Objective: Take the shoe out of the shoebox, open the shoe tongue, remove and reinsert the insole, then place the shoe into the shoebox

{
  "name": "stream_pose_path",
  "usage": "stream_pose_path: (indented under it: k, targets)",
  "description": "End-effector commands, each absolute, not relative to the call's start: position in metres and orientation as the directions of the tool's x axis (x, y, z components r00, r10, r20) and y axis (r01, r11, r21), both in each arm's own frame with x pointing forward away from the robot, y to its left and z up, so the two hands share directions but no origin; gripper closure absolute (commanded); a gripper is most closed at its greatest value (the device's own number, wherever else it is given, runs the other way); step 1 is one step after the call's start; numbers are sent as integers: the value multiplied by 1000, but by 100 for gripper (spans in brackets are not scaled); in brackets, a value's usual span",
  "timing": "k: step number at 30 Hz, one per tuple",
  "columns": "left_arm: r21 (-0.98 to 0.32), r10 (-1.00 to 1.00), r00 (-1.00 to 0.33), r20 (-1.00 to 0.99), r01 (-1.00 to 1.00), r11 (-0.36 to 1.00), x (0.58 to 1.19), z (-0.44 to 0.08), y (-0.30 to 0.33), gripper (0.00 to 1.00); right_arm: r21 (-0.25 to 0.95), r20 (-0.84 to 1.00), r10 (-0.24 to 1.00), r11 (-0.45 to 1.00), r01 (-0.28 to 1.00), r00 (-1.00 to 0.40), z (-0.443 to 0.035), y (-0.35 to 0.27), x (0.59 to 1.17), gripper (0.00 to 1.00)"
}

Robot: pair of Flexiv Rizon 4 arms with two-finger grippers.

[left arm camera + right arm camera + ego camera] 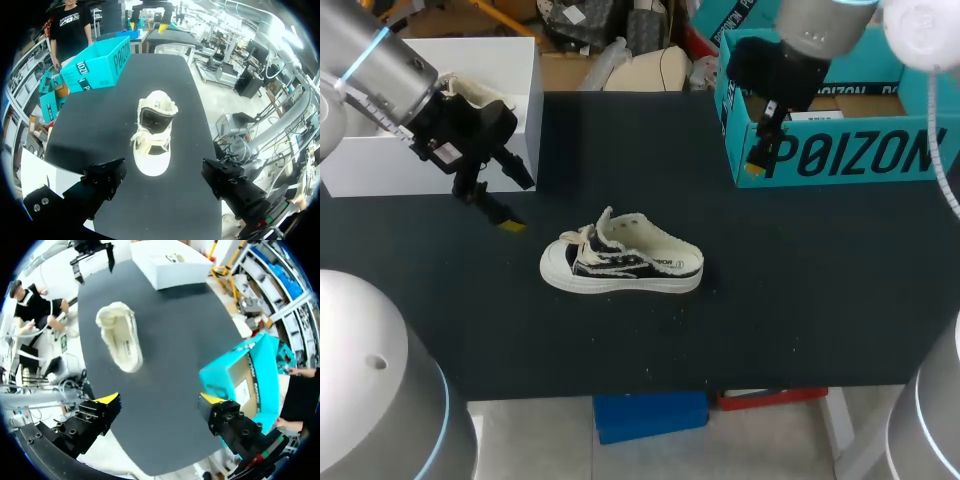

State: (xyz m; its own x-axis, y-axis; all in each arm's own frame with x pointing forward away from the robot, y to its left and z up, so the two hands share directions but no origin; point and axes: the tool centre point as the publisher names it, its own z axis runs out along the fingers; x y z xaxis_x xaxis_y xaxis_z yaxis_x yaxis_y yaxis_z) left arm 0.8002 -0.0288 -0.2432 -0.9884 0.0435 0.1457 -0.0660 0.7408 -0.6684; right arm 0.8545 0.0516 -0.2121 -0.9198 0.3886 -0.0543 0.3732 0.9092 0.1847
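Dead centre on the dark worktop sits the shoe, a cream and black canvas sneaker upright on its sole, toe cap turned toward my left side and heel toward my right, well apart from everything else. It's out of the box, then, with the tongue poking up at the front of the opening; whether the insole is seated inside I can't tell from here. I judge it a light thing: soft, floppy upper that will cave under a squeeze, and a firmer rubber sole rim that should take a pinch. The heel collar looks like the place to steady it, the tongue's free edge the place to tug. Out to the left, the left pincer hangs above the worktop with its fingers spread wide and nothing between them, the shoe straight ahead of it. Behind it is a white box. Over on the far right, the right pincer is likewise wide apart and empty, poised at the near wall of the teal shoebox.
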Motion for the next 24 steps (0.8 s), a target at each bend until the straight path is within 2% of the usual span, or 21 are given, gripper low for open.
stream_pose_path:
  k: [1, 14, 17, 24]
  targets:
    - [-669, 43, -989, 142, -64, 741, 800, -244, -29, 0, 259, -137, 363, 911, 321, -921, -223, 53, 830, 0]
    - [-669, 43, -989, 142, -64, 741, 800, -244, -29, 0, 259, -137, 363, 911, 321, -921, -223, 53, 830, 0]
    - [-669, 43, -989, 142, -64, 741, 800, -244, -29, 0, 386, -122, 317, 888, 249, -940, -233, 66, 823, 0]
    - [-669, 43, -989, 142, -64, 741, 800, -244, -29, 0, 503, -37, 277, 835, 222, -960, -262, 89, 800, 0]
